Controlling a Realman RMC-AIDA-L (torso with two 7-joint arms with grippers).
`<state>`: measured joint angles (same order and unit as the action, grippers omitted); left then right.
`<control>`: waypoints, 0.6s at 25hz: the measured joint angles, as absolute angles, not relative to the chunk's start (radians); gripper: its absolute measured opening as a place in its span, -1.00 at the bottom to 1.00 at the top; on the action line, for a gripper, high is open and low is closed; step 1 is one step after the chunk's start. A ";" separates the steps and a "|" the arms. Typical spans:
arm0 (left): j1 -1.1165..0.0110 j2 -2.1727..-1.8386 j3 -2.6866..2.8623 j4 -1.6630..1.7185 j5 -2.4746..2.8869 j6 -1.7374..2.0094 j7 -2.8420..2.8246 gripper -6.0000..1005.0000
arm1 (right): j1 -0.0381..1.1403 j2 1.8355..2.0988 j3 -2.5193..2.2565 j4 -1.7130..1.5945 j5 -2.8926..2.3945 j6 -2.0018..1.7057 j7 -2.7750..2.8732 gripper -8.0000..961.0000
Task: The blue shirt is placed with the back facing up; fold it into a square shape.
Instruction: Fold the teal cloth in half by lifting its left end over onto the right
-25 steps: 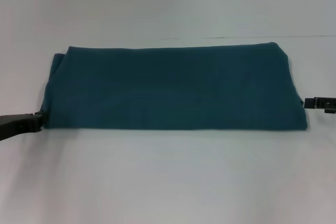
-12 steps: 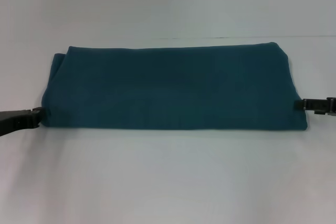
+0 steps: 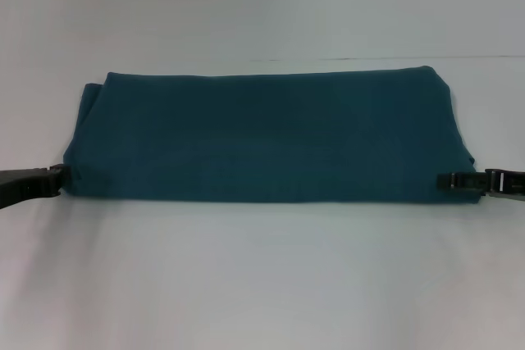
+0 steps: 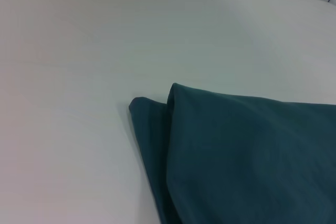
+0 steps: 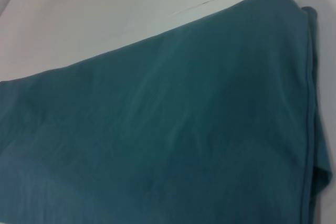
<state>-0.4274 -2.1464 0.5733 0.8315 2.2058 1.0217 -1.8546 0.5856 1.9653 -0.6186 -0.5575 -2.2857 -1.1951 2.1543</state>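
The blue shirt [image 3: 267, 137] is laid across the middle of the table [image 3: 262, 284] as a long band, already folded lengthwise, so a crosswise fold is judged to be left before a square is reached. The left gripper [image 3: 56, 179] and right gripper [image 3: 449, 179] are set at its near end corners; the left is shut and may be pinching the cloth; whether the right is open or shut cannot be told.

obstacle: blue shirt [image 3: 271, 137] — folded into a long band across mid tabletop [image 3: 262, 284] | near side: bare, open to pass | far side: bare | ends: left gripper [image 3: 59, 179] and right gripper [image 3: 459, 179] sit at the band's two near corners — little gap there
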 joint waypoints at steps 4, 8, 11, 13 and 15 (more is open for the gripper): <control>-0.429 -2.145 0.572 0.831 2.206 1.025 -1.855 -0.99 | 0.588 1.967 -0.621 -0.557 -2.286 -1.189 2.156 0.82; -0.430 -2.144 0.573 0.831 2.206 1.027 -1.855 -0.99 | 0.585 1.967 -0.621 -0.560 -2.286 -1.188 2.157 0.80; -0.432 -2.144 0.576 0.831 2.206 1.027 -1.855 -0.99 | 0.581 1.966 -0.621 -0.565 -2.286 -1.187 2.154 0.72; -0.432 -2.144 0.577 0.831 2.206 1.027 -1.856 -0.99 | 0.579 1.965 -0.621 -0.566 -2.286 -1.187 2.154 0.59; -0.432 -2.144 0.578 0.831 2.206 1.028 -1.856 -0.99 | 0.579 1.963 -0.621 -0.566 -2.286 -1.187 2.154 0.45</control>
<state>-0.4316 -2.1445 0.5778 0.8312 2.2058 1.0276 -1.8563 0.5794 1.9633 -0.6213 -0.5661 -2.2856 -1.1872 2.1539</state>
